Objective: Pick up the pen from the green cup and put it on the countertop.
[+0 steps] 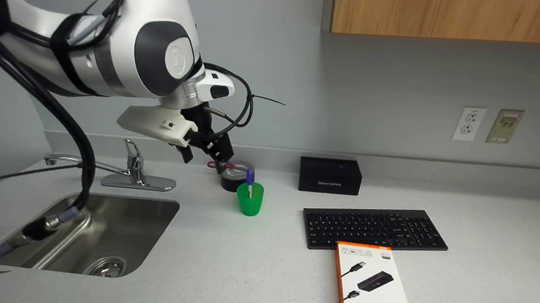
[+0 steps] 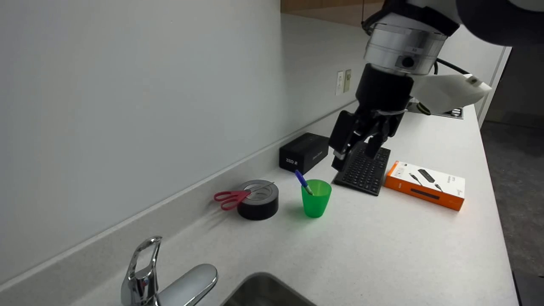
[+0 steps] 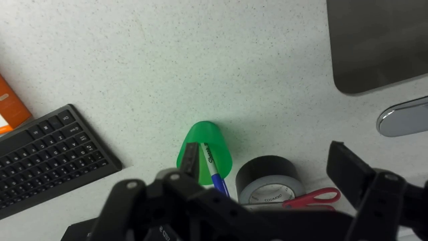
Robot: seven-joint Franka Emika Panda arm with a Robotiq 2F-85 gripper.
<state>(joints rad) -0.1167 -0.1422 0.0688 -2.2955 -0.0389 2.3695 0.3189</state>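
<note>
The pen point(image 2: 304, 182) leans inside the green cup point(image 2: 315, 205), with its blue end poking up over the rim; the cup stands upright on the tabletop point(image 2: 382, 250); the end effector point(image 3: 264, 160) hangs in the air above, and the wrist view shows its two fingers point(image 3: 349, 174) wide apart; a black roll of tape point(image 2: 258, 209) sits near the cup, with red scissors point(image 2: 238, 196) lying across its top; a black keyboard point(image 1: 368, 229) lies next to a white and orange box point(image 1: 372, 281); a steel sink point(image 1: 131, 223) is set into the tabletop.

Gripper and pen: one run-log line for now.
gripper: open, holding nothing | pen: leaning in upright green cup on countertop | pick: not yet made
</note>
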